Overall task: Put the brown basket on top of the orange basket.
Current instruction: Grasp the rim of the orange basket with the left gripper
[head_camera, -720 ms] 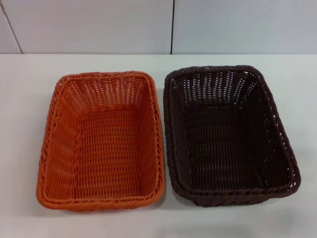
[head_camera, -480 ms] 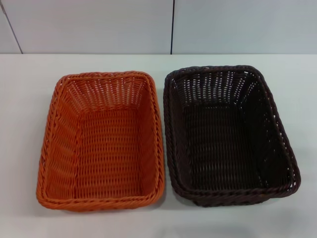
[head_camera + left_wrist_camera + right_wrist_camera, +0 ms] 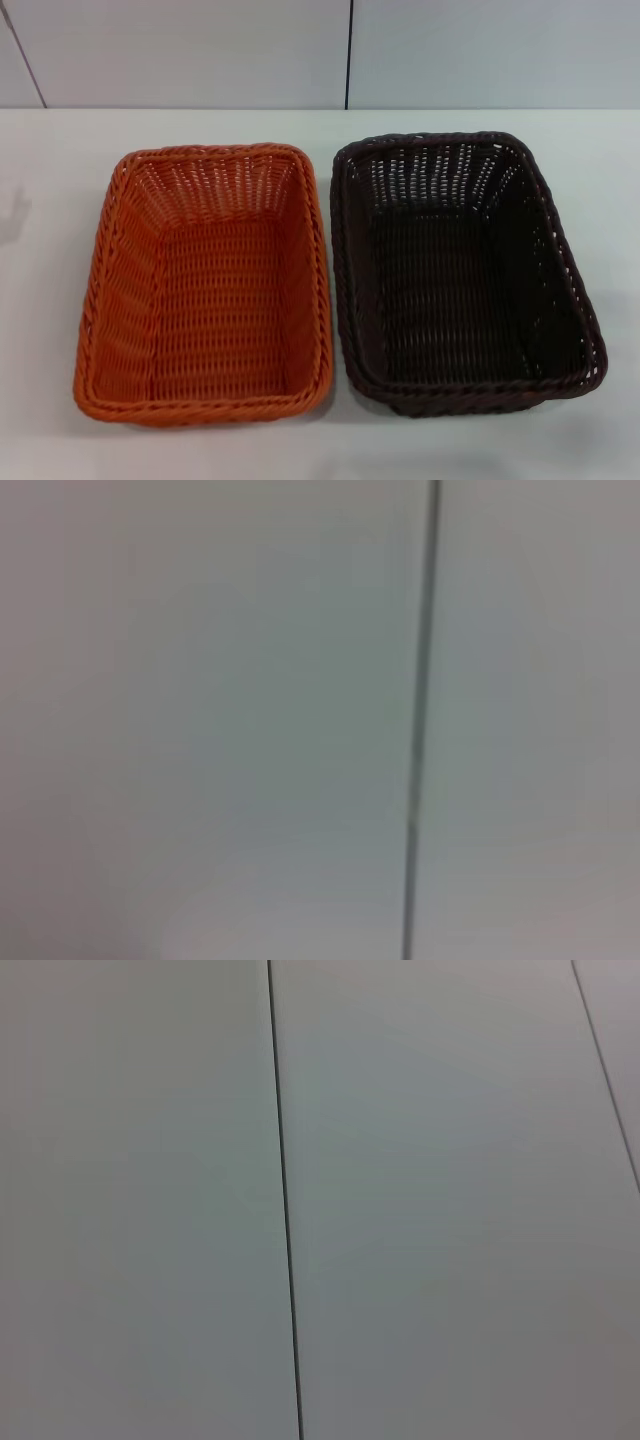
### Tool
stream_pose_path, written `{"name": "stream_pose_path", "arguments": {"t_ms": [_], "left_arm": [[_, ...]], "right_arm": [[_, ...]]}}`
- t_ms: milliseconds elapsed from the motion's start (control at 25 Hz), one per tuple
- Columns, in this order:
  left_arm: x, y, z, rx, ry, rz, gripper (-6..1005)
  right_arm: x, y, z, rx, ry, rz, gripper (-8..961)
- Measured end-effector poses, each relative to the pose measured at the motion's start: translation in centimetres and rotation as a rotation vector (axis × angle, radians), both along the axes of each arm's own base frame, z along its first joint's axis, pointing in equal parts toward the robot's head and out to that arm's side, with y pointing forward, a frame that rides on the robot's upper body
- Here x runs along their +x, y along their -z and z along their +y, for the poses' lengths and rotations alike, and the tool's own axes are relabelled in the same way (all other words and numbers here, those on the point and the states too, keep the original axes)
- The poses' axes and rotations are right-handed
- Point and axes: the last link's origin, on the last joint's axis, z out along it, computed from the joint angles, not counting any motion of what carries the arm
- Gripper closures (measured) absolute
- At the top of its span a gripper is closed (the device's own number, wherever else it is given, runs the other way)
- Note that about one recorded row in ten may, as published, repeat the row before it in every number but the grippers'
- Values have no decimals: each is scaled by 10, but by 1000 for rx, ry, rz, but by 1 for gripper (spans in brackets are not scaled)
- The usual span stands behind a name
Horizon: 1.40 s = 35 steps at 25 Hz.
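Note:
The orange basket [image 3: 205, 290] stands on the white table [image 3: 60, 170] at the left in the head view, open side up and empty. The brown basket [image 3: 460, 275] stands right beside it on the right, also upright and empty, their long rims almost touching. Neither gripper shows in any view. Both wrist views show only a plain pale wall with dark seams.
The table's far edge meets a pale panelled wall [image 3: 200, 50] with a dark vertical seam [image 3: 348, 50]. A faint shadow [image 3: 15, 215] lies on the table at the far left edge.
A faint shadow has appeared on the table at the far left edge. The baskets have not moved.

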Motion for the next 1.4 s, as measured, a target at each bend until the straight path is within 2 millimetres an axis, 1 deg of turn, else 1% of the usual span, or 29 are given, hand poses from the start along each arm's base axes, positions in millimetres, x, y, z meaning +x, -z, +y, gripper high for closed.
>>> {"name": "stream_pose_path", "arguments": {"t_ms": [40, 120, 160, 200, 240, 280, 320, 400, 440, 480, 560, 640, 680, 760, 800, 840, 880, 1000, 1040, 1080, 1200, 1280, 1400], "left_arm": [[18, -9, 16, -144, -64, 11, 245], [46, -22, 23, -221, -102, 25, 247], [46, -22, 23, -221, -102, 25, 248], [55, -26, 23, -248, -117, 39, 249], [55, -26, 23, -248, -117, 39, 250], [96, -36, 21, -386, -196, 84, 251], [96, -36, 21, -386, -196, 84, 252], [116, -35, 17, -492, -241, 93, 254], [121, -32, 15, -538, -257, 102, 255], [121, -32, 15, -538, -257, 102, 256], [135, -25, 7, -673, -304, 125, 257], [135, -25, 7, -673, -304, 125, 259], [148, -9, 3, -744, -332, 160, 260], [152, 4, 0, -774, -350, 182, 262], [152, 4, 0, -774, -350, 182, 263], [153, 9, -1, -786, -358, 192, 264], [153, 27, -1, -828, -387, 203, 265], [153, 31, -1, -839, -395, 202, 268], [152, 36, -1, -853, -402, 201, 269], [149, 47, -1, -885, -417, 199, 270], [148, 49, -1, -890, -422, 198, 273], [143, 55, 1, -905, -442, 187, 275], [142, 56, 2, -906, -445, 185, 277]], "right_arm": [[0, 0, 1, -3, 1, 1, 243], [0, 1, 2, -8, 0, 3, 242], [0, 1, 2, -10, 1, 4, 242], [0, 1, 2, -10, 1, 4, 242], [0, 2, 2, -12, 2, 4, 242], [-1, 2, 3, -15, 1, 3, 242], [-1, 2, 3, -15, 1, 3, 242], [-1, 2, 4, -20, 2, 4, 242], [0, 3, 5, -23, 4, 4, 242], [0, 3, 6, -31, 6, 5, 242], [1, 4, 7, -38, 11, 5, 242], [1, 4, 8, -41, 14, 5, 242], [2, 4, 8, -42, 18, 4, 242], [2, 4, 8, -44, 17, 3, 242], [2, 4, 8, -44, 17, 3, 242], [2, 4, 8, -44, 17, 3, 242], [2, 3, 8, -43, 17, 1, 242], [3, 3, 8, -43, 17, 0, 242], [3, 3, 8, -43, 17, -1, 243], [3, 3, 9, -44, 17, -3, 243], [3, 2, 9, -45, 18, -8, 243], [3, 3, 10, -50, 17, -14, 243], [4, 2, 10, -50, 18, -14, 243]]}}
